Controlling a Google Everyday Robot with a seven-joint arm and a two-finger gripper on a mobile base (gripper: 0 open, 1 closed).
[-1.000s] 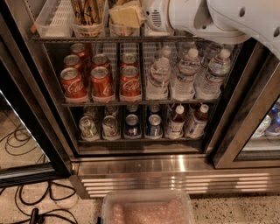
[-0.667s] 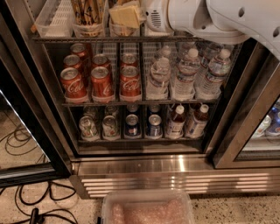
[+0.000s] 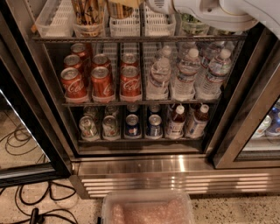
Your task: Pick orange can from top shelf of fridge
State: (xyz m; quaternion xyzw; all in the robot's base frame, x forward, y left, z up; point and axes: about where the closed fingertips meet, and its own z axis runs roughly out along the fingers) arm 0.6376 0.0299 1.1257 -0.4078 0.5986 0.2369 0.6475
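The gripper [image 3: 126, 3] is clenched; only a tan sliver of it shows at the very top edge, just above a white lattice tray [image 3: 127, 25]. Just to its left stands the orange can [image 3: 87, 12], tall and slim with dark streaks, upright in a clear tray [image 3: 89, 29] on the top shelf [image 3: 131, 39]. Gripper and can sit near each other, and I cannot tell if they touch. The white arm [image 3: 218, 13] sweeps in from the upper right, across the front of the fridge [image 3: 175, 173].

One rack down, red cola cans [image 3: 101, 82] line up on the left, water bottles [image 3: 186, 72] on the right. On the lowest rack, small cans [image 3: 109, 126] stand in rows beside two white-capped bottles [image 3: 177, 120].

Below the ribbed steel base, a clear plastic bin [image 3: 148, 208] sits on the speckled floor, and black cables [image 3: 39, 201] trail off at lower left.
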